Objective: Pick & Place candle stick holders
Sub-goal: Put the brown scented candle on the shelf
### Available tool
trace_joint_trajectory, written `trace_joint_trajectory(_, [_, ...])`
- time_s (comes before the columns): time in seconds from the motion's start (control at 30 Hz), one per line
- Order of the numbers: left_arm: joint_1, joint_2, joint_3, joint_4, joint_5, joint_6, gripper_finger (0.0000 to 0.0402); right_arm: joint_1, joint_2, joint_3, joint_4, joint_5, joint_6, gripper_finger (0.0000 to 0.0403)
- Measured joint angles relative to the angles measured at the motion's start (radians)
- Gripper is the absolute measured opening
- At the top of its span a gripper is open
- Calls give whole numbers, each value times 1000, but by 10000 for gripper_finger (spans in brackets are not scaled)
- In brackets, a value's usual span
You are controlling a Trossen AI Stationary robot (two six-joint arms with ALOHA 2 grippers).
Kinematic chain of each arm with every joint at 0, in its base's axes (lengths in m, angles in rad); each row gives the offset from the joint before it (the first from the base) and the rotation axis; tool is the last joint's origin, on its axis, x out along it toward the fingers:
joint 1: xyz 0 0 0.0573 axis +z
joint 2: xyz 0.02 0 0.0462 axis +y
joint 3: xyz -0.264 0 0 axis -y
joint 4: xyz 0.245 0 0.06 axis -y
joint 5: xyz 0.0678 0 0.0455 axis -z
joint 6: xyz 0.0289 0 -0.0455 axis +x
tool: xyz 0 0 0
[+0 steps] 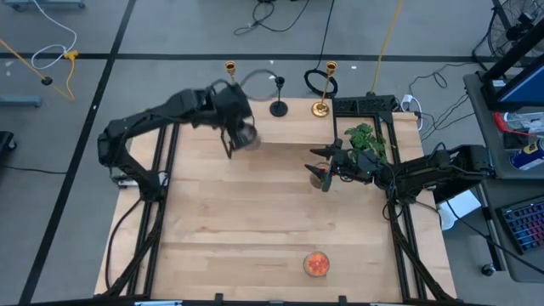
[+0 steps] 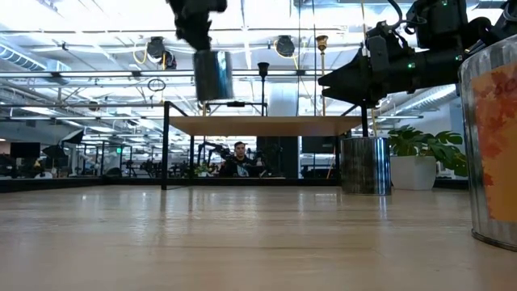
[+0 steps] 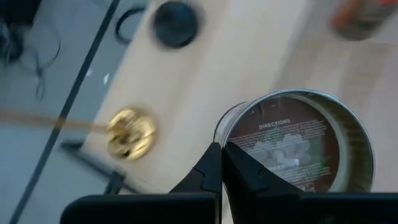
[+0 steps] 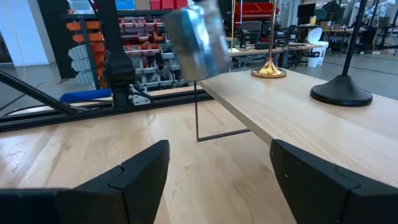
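Note:
My left gripper [image 1: 240, 134] is shut on the grey metal cup [image 2: 214, 74], which hangs well above the table near the raised back shelf. On that shelf stand a gold candlestick [image 1: 321, 106], the black one [image 1: 278, 108] and a second gold one [image 1: 229, 66], whose base the left arm hides. An orange cup [image 1: 316, 263] stands on the table near the front edge and looms at the low view's right [image 2: 493, 137]. My right gripper [image 1: 321, 176] is open and empty at the right, beside the plant; something orange shows under it. My left gripper holds the grey cup by its rim [image 3: 219, 138], the wall pinched with one finger [image 3: 249, 177] inside the cup and one outside. The fingers come from above, pointing down. The cup hangs below them, nearly upright and lifted clear of table and shelf.
The leafy plant [image 1: 367, 140] stands at the right, behind my right gripper. A dark ribbed cylinder [image 2: 365, 166] stands on the table below that gripper. The raised shelf [image 4: 292, 118] runs along the far edge. Bare wood lies in the middle of the table [image 1: 255, 212].

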Motion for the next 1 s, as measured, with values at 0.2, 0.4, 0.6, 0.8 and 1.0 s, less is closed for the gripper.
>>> trace_joint_trajectory(0.2, [131,19,0,1,21,10,3,0,0,0,0,0,0,279])
trace_joint_trajectory(0.4, [216,16,0,1,75,14,4,0,0,0,0,0,0,279])
trace_joint_trajectory(0.6, [255,16,-23,12,105,14,6,0,0,0,0,0,0,279])
trace_joint_trajectory(0.8, [263,16,-85,49,107,7,6,0,0,0,0,0,-4,279])
trace_joint_trajectory(1.0, [262,16,-96,71,86,5,13,0,0,0,0,0,-5,279])
